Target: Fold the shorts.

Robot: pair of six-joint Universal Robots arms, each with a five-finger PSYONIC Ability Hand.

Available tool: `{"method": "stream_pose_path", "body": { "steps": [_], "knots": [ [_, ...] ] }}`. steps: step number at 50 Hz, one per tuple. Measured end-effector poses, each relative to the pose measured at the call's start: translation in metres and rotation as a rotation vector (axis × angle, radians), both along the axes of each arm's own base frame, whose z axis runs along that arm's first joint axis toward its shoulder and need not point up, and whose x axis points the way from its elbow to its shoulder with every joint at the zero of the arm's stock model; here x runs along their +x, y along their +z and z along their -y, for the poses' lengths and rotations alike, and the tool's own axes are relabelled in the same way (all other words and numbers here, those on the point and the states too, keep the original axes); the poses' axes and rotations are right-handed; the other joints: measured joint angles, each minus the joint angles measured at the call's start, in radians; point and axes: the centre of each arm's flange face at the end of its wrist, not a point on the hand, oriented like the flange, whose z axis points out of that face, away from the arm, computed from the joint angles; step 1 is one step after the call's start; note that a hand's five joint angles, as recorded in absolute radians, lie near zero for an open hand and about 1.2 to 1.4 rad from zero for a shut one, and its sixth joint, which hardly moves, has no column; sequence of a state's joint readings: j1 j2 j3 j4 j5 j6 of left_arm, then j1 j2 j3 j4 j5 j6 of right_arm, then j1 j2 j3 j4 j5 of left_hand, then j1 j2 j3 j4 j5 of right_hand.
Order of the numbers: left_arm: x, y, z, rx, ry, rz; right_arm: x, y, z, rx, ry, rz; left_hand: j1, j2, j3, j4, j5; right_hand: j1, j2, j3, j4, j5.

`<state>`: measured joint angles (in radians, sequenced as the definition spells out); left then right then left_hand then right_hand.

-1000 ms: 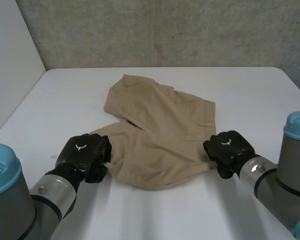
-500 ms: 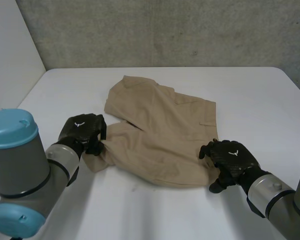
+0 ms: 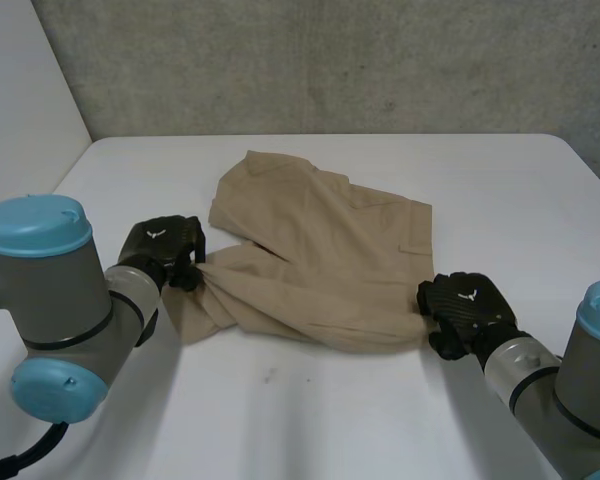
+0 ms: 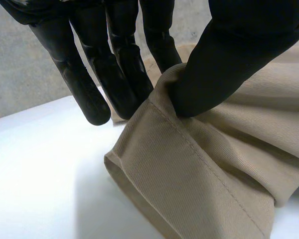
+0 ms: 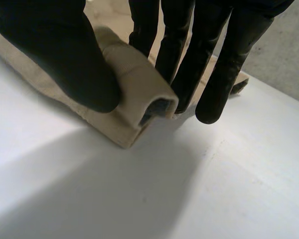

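Tan shorts (image 3: pixel 320 260) lie partly folded in the middle of the white table (image 3: pixel 480 190). My left hand (image 3: pixel 165 250) pinches the near left corner of the shorts; in the left wrist view its thumb (image 4: pixel 229 64) presses the hemmed edge (image 4: pixel 189 159) against the fingers (image 4: pixel 114 74). At the near right corner my right hand (image 3: pixel 465 310) is shut on the cloth. In the right wrist view its thumb (image 5: pixel 65 64) and fingers (image 5: pixel 189 59) clamp a thick fold of the shorts (image 5: pixel 134 89) just above the table.
A grey concrete wall (image 3: pixel 330 60) runs behind the table and a white panel (image 3: pixel 20 120) stands at its left side. Bare tabletop (image 3: pixel 310 420) stretches in front of the shorts.
My left hand has drawn its corner away from me, bunching the cloth. My right hand let go, dropped toward me, then shut again on the right corner.
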<state>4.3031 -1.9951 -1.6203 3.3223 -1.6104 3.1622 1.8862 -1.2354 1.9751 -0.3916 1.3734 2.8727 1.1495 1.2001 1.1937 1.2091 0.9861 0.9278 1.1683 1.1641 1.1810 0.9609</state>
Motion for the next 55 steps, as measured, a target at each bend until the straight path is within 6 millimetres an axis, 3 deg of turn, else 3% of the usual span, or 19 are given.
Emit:
{"method": "stream_pose_path", "body": {
  "steps": [3, 10, 15, 23, 28, 33, 41, 47, 51, 55],
  "knots": [
    [0.001, -0.002, -0.003, 0.011, -0.002, 0.005, 0.000, 0.006, 0.004, -0.030, -0.011, 0.013, 0.000, 0.000, 0.000, 0.000, 0.000, 0.010, 0.000, 0.002, 0.008, 0.009],
    [0.005, -0.002, -0.022, 0.068, -0.017, 0.039, -0.004, 0.043, 0.005, -0.131, -0.032, 0.036, 0.000, 0.000, 0.000, 0.000, 0.000, 0.018, 0.000, 0.002, 0.010, 0.010],
    [0.011, 0.010, -0.054, 0.138, -0.056, 0.075, -0.011, 0.078, -0.005, -0.164, -0.033, 0.003, 0.000, 0.000, 0.000, 0.000, 0.000, 0.018, 0.000, 0.002, 0.010, 0.010],
    [0.021, 0.044, -0.123, 0.223, -0.195, 0.080, -0.035, 0.132, -0.012, -0.201, -0.061, -0.151, 0.000, 0.000, 0.000, 0.000, 0.000, 0.019, 0.000, 0.002, 0.010, 0.010],
    [0.024, 0.063, -0.151, 0.216, -0.273, 0.048, -0.041, 0.150, -0.017, -0.228, -0.060, -0.217, 0.000, 0.000, 0.000, 0.000, 0.000, 0.019, 0.000, 0.011, 0.010, 0.010],
    [0.023, 0.067, -0.160, 0.200, -0.308, 0.031, -0.041, 0.143, -0.019, -0.177, -0.040, -0.248, 0.000, 0.000, 0.000, 0.000, 0.000, 0.022, 0.000, 0.011, 0.010, 0.010],
    [0.007, 0.047, -0.132, 0.179, -0.310, 0.033, -0.036, 0.100, -0.006, 0.002, -0.005, -0.298, 0.000, 0.000, 0.000, 0.000, 0.000, 0.025, 0.005, 0.019, 0.011, 0.017],
    [-0.016, 0.038, -0.079, 0.091, -0.279, 0.044, -0.022, 0.089, 0.017, 0.001, 0.019, -0.315, 0.000, 0.000, 0.000, 0.000, 0.000, 0.025, 0.006, 0.024, 0.010, 0.019],
    [-0.033, 0.063, -0.036, -0.071, -0.227, 0.061, -0.004, 0.110, 0.039, -0.135, 0.000, -0.290, 0.000, 0.000, 0.000, 0.000, 0.000, 0.025, 0.010, 0.024, 0.011, 0.020],
    [-0.045, 0.122, 0.000, -0.312, -0.142, 0.035, 0.016, 0.158, 0.062, -0.380, -0.054, -0.205, 0.000, 0.001, 0.000, 0.000, 0.000, 0.025, 0.010, 0.024, 0.011, 0.020]
  ]
}}
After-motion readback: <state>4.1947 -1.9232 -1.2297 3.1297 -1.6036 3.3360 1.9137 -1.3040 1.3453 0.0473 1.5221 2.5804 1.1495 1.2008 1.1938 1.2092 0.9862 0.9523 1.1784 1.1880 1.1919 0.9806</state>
